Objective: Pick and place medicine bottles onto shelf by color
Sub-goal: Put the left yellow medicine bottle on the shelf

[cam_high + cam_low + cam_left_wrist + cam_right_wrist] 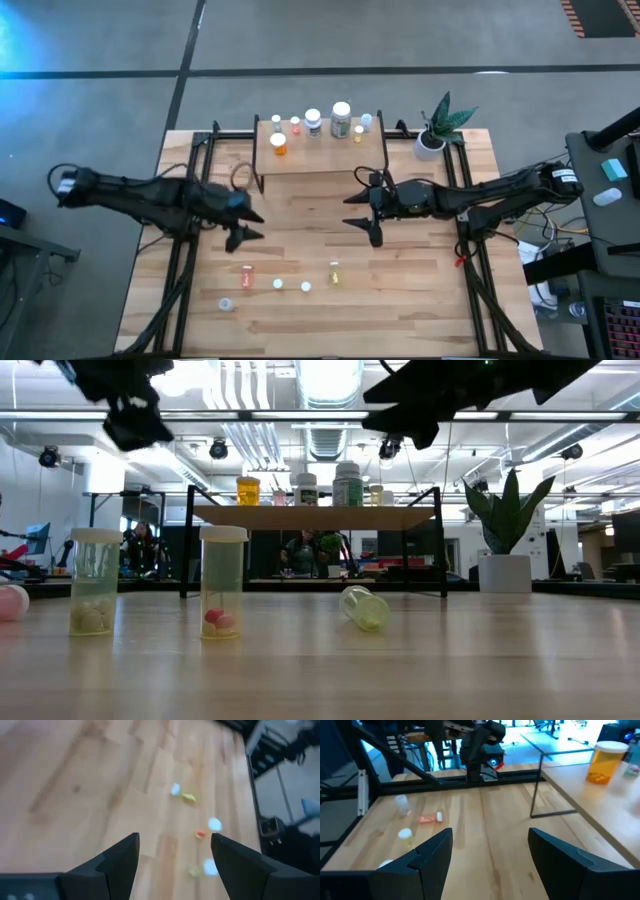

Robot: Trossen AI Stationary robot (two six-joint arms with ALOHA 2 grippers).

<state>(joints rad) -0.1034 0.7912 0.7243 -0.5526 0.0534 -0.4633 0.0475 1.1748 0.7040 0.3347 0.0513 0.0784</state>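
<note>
The shelf [320,158] stands at the table's far middle. Several medicine bottles [313,121] stand along its back edge, and an orange one [279,143] stands at its left front, also in the right wrist view [604,762]. Several more bottles are on the table near its front: a pink one lying [247,272], a clear upright pair [222,580], and a yellow one lying on its side [364,607]. My left gripper [248,225] hangs open and empty above the table, left of centre. My right gripper [362,210] hangs open and empty in front of the shelf's right end.
A white pot with a green plant [434,135] stands at the far right corner, beside the shelf. Black frame rails [185,250] run along both sides of the table. Bare tabletop lies between the two grippers and the row of bottles.
</note>
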